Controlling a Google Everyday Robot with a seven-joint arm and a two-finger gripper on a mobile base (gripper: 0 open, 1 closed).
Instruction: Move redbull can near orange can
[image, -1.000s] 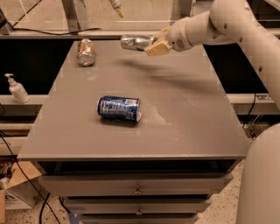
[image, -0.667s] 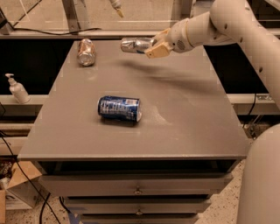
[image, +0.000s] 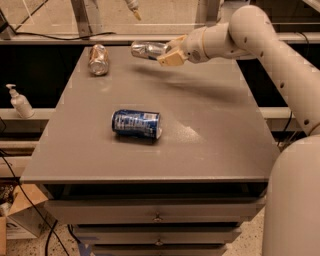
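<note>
At the far left, off the table, a white pump bottle (image: 19, 101) is standing on a low ledge, and a cardboard box (image: 19, 212) is sitting on the floor near the bottom corner. The grey table (image: 215, 130) is filling the middle of the scene, with drawers (image: 157, 217) showing under its near edge. On the far left part of the tabletop the orange can (image: 98, 59) is resting, apparently on its side with one end turned toward the near edge. Nearer and a little to the right, a dark blue can (image: 136, 124) is lying on its side, well apart from the orange can. Right of the orange can, the redbull can (image: 147, 49) is hanging horizontally in the air above the table's far edge, near the orange can but not touching it. The gripper (image: 167, 53) is clamping the can's right end, its tan fingers (image: 170, 57) closed around it. The white arm (image: 260, 45) is reaching in from the right.
</note>
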